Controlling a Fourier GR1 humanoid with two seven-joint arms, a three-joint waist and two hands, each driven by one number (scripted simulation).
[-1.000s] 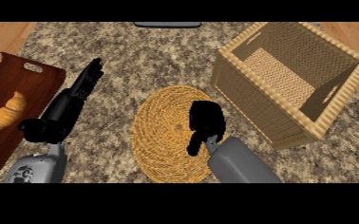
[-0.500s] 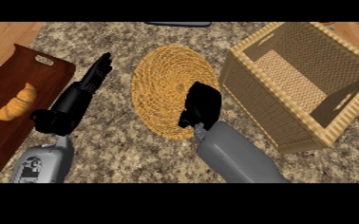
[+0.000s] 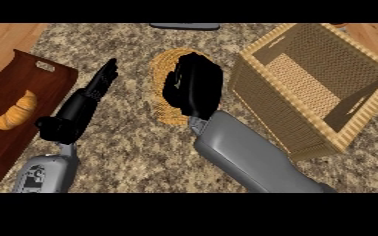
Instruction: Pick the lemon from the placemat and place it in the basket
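Observation:
My right hand (image 3: 193, 85) hangs over the round woven placemat (image 3: 164, 111) at mid-counter, fingers curled downward. The lemon does not show anywhere; the curled fingers hide whatever they hold, and the bare part of the mat carries nothing. The square wicker basket (image 3: 260, 96) stands just right of this hand, tilted in view, its open inside (image 3: 306, 82) showing a woven floor. My left hand (image 3: 90, 96) rests open at the left, fingers straight and pointing up, apart from the mat.
A dark wooden board (image 3: 40, 87) lies at the left edge with a croissant (image 3: 18, 111) on it. A grey object (image 3: 184, 26) sits at the counter's far edge. Speckled counter surrounds the mat.
My right hand has risen from the placemat and looms larger, nearer the basket's left wall. The mat has slid up in view. The left hand keeps its pose.

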